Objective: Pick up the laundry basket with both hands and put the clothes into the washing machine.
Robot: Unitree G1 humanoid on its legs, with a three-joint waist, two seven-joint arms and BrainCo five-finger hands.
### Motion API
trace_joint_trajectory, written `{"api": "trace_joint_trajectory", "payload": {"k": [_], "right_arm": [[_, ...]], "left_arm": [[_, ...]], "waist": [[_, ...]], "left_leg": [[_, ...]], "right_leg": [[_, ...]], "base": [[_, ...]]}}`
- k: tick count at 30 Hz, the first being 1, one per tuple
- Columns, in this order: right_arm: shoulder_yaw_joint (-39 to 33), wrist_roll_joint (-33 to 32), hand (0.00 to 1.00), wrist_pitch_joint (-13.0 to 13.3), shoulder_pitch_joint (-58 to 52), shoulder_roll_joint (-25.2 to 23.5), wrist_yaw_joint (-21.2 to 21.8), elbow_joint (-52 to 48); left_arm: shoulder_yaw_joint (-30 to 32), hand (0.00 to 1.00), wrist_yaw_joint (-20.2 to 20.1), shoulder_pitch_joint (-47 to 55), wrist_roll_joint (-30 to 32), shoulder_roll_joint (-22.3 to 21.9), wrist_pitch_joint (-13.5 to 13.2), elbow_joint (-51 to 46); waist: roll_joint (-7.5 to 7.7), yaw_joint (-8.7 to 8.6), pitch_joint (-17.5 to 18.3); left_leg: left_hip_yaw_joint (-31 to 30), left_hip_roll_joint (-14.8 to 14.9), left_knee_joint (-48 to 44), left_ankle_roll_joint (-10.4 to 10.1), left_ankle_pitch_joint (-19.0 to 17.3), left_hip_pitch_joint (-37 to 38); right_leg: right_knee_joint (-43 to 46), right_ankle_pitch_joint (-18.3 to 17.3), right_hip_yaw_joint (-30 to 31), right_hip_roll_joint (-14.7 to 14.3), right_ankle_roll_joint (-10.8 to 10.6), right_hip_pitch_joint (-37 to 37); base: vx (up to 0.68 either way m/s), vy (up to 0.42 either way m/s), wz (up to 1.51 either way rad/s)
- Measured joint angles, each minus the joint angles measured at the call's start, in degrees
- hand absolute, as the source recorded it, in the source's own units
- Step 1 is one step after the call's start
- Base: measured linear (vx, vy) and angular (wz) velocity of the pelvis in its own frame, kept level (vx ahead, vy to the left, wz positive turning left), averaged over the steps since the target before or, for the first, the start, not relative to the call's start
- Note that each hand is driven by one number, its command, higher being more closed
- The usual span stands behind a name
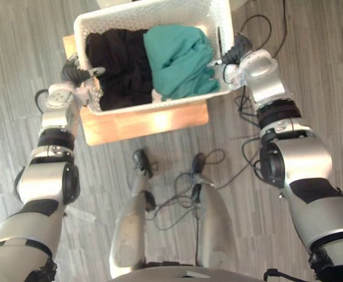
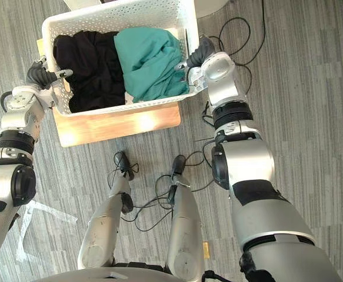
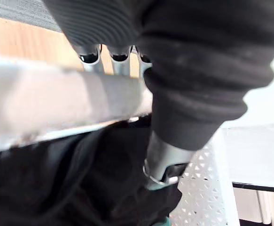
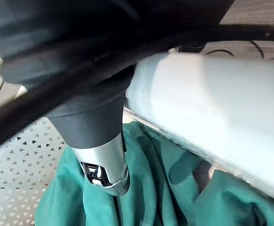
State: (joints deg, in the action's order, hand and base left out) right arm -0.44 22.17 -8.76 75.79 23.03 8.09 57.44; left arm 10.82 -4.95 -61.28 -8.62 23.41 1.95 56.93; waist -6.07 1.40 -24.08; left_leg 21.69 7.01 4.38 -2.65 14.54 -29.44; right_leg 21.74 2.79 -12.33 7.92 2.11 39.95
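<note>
Clothes fill the white perforated laundry basket (image 1: pixel 159 14), which sits in the upper middle of the eye views: a heap of black clothes (image 1: pixel 121 64) takes up its left half and a crumpled teal garment (image 1: pixel 177 59) its right half, the two touching down the middle and rising to about the height of the rim. Both hands are on the basket's short sides. The left hand (image 1: pixel 76 71) is at the left rim, and its wrist view shows its fingers (image 3: pixel 94 59) running down the outside of the white rim while the thumb (image 3: pixel 162 162) reaches inside over the black cloth, so the rim is pinched between them. The right hand (image 1: pixel 236 53) is at the right rim, with its thumb (image 4: pixel 106 167) hooked inside the wall just above the teal fabric and the rim held against the hand; the rim hides its other fingers. Under the basket lies a pale wooden platform (image 1: pixel 147 123), its near edge showing below the basket in the frame; whether the basket rests on it or is raised off it cannot be told. Grey plank flooring (image 1: pixel 312 70) surrounds the platform on all sides.
</note>
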Motion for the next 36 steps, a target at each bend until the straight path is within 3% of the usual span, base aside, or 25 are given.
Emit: {"api": "trace_joint_trajectory", "payload": {"k": [5, 7, 12, 20, 25, 36], "right_arm": [[-0.7, 0.1, 1.0, 0.0, 0.0, -0.6, -4.0, -0.4], [-0.7, -2.7, 1.0, 0.0, 0.1, -1.6, -5.9, -0.7], [-1.4, -12.4, 1.0, 0.0, 1.3, -3.9, -9.7, -4.1], [2.2, -31.7, 1.0, 1.6, 0.8, -5.1, -12.0, -16.9], [3.2, -35.9, 1.0, 2.6, -2.2, -4.3, -12.0, -21.1], [4.7, -37.5, 1.0, 4.8, -7.5, -1.0, -12.5, -29.1]], "left_arm": [[2.8, 1.0, 2.3, 0.0, 0.4, -1.7, 0.2, -0.1], [5.6, 1.0, 3.8, 0.2, 0.4, -2.6, 0.3, -0.1], [11.5, 1.0, 6.4, 0.5, -3.2, -3.9, 0.3, -2.1], [13.6, 1.0, 9.7, 2.3, -14.0, -3.2, -2.1, -3.3], [12.0, 1.0, 9.8, 2.8, -15.0, -3.0, -2.9, -4.1], [1.6, 1.0, 12.4, 3.1, -14.8, -1.7, -3.6, -4.5]], "waist": [[-0.01, -0.08, 0.0], [-0.01, -0.27, 0.0], [0.03, -0.59, -0.1], [0.37, -0.85, -0.8], [0.38, -1.0, -0.8], [0.37, -0.77, -0.8]], "left_leg": [[0.1, -0.1, 0.0, 0.0, 0.1, -0.4], [0.4, -0.1, 0.0, 0.0, 0.0, -0.6], [1.9, 0.2, 0.0, -0.1, 0.2, -1.7], [3.7, 1.9, 0.0, -0.2, 0.1, -1.7], [3.8, 2.2, 0.0, -0.2, 0.1, -1.5], [4.1, 2.3, 0.0, -0.2, 0.1, -0.8]], "right_leg": [[0.0, 0.0, 0.2, 0.1, 0.0, 0.4], [0.0, 0.0, 0.6, 0.0, 0.0, 0.9], [-0.5, 0.4, 2.3, -0.7, 0.1, 2.8], [-3.6, 2.6, 3.9, -3.2, 0.5, 2.9], [-3.6, 2.7, 4.0, -3.5, 0.6, 2.8], [-4.4, 3.2, 4.3, -3.8, 0.5, 2.0]], "base": [[0.02, -0.04, 0.0], [0.02, -0.046, -0.08], [0.02, -0.054, -0.15], [0.03, -0.065, -0.18], [0.03, -0.049, -0.04], [0.01, -0.008, -0.02]]}}
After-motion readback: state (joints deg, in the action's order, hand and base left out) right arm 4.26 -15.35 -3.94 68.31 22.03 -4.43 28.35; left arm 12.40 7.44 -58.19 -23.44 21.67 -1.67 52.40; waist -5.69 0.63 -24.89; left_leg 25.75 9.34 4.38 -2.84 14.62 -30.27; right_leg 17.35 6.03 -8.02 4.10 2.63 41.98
